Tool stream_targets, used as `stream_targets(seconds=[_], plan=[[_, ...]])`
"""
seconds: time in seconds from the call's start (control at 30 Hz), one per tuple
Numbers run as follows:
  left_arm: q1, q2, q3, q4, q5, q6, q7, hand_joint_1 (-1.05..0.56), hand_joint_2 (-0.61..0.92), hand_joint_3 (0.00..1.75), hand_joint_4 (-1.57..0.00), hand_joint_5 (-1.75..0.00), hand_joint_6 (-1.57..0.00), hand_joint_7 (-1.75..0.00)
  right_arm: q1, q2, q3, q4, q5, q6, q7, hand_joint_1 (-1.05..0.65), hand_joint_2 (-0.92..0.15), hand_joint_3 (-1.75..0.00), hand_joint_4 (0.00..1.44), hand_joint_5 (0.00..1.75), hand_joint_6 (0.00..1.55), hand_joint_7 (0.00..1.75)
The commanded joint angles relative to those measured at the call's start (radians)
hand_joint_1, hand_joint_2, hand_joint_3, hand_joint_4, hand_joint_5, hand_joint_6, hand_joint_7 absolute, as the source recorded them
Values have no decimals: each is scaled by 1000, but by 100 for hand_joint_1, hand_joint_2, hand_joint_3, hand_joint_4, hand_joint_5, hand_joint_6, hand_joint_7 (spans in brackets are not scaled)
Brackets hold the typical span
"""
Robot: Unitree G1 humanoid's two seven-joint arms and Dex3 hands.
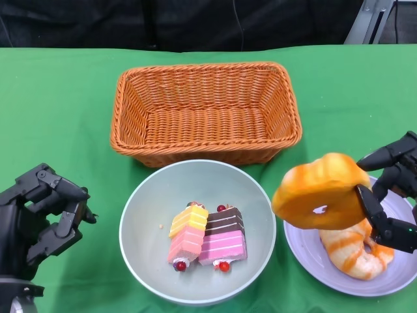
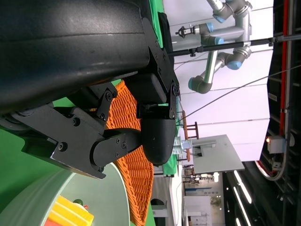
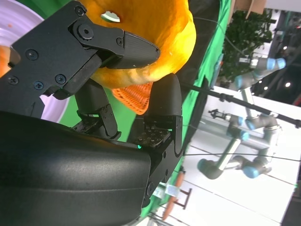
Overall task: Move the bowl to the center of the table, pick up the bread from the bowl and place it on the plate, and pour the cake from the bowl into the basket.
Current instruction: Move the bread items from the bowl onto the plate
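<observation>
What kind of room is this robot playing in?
Probably a robotics lab or demo hall, not a kitchen. The table wears a green cloth, the cake slices in the bowl look like toys, and other robot arms stand beyond the table.

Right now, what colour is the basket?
The basket is orange-brown woven wicker, clearest in the head view.
</observation>
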Motion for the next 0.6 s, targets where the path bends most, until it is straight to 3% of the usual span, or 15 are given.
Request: stream_targets(seconds=[0.03,0.27,0.6], plan=[[0,21,8,10,-13,4,-15,-8,69,75,-88,-153,-91,-120,4,-5,-23,13,12,-3,-1,-15,-61,-99,73,175,61,156],[-4,23,11,23,-15,-2,-24,-10,68,75,-88,-152,-90,-120,3,-27,-42,37,18,8,26,-18,-67,-90,76,175,60,158],[-3,26,12,31,-12,-4,-21,-10,68,75,-88,-152,-90,-120,-11,-39,-83,44,88,170,55,-14,-75,-76,75,175,57,158]])
